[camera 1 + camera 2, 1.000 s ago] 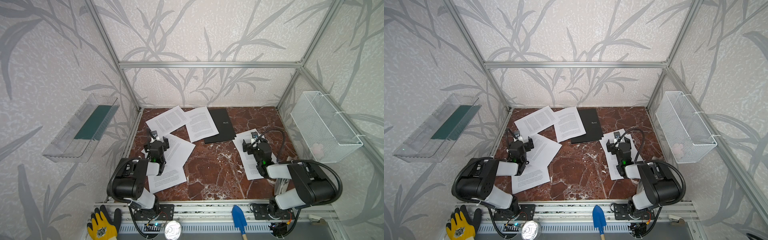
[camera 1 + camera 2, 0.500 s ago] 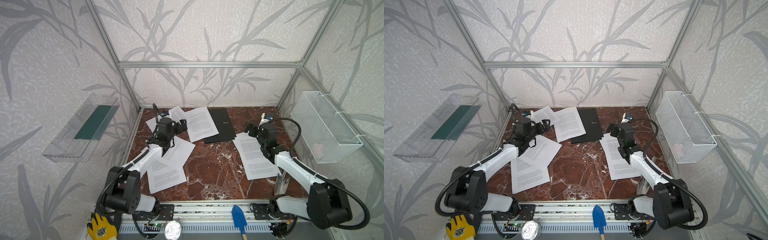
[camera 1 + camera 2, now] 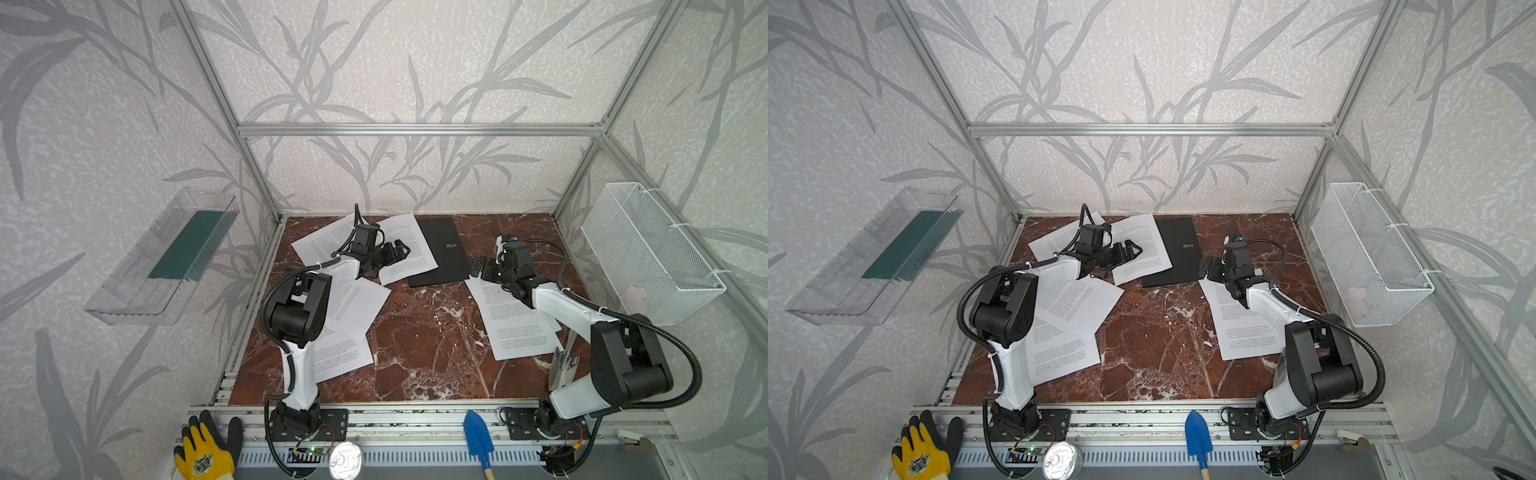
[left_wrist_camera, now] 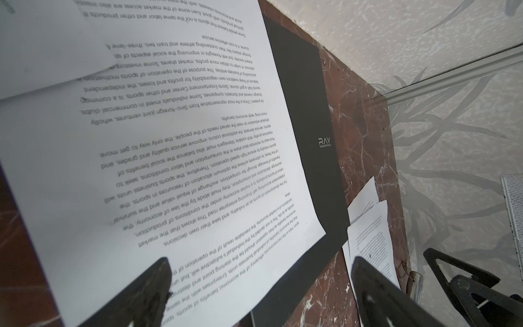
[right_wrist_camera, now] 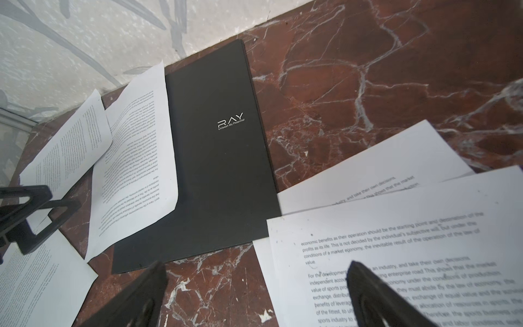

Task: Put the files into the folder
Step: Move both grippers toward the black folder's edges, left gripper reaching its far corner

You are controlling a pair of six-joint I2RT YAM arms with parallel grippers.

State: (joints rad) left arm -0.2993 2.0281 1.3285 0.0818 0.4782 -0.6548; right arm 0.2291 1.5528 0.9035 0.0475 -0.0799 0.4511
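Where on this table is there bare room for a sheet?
Widest bare marble: front centre, between the left sheets and the right sheets, before the folder. A smaller patch: back right corner, beside the folder. Back left is crowded: overlapping sheets, one covering the folder's edge, left claw above.

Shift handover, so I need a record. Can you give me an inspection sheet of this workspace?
Surface: red-brown, white-veined marble tabletop.
Job's things: black folder closed, flat at the back; files loose on the table, one sheet overlapping the folder's left edge.
Clutter: yellow glove, tin can and blue trowel on the front rail.
Grippers: left gripper open above that sheet; right gripper open by the folder's near right corner; both empty.
Cables: left hose and right hose arch along the arms.
Surroundings: clear tray holding a green panel on the left wall; white wire basket on the right wall.
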